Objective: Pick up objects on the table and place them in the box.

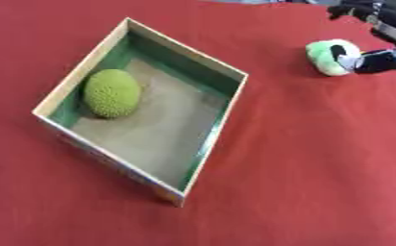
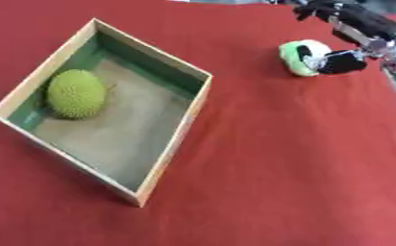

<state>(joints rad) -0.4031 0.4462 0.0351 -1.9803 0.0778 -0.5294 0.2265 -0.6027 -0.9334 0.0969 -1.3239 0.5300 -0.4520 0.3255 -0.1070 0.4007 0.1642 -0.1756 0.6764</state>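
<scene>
An open wooden box (image 1: 221,67) with green inner walls lies askew on the red table, left of centre. A bumpy green round fruit (image 1: 112,93) rests inside it against the left wall. At the upper right a small green and white object (image 2: 297,57) sits on the cloth. My right hand (image 2: 358,23) comes in from the upper right corner. Its thumb (image 2: 342,63) lies against the object's right side. Its dark fingers (image 2: 321,8) stretch out beyond the object with a gap between. My left hand shows in neither view.
Red cloth (image 1: 319,158) covers the whole table. Open cloth lies right of and in front of the box. The box floor to the right of the fruit is bare sandy brown.
</scene>
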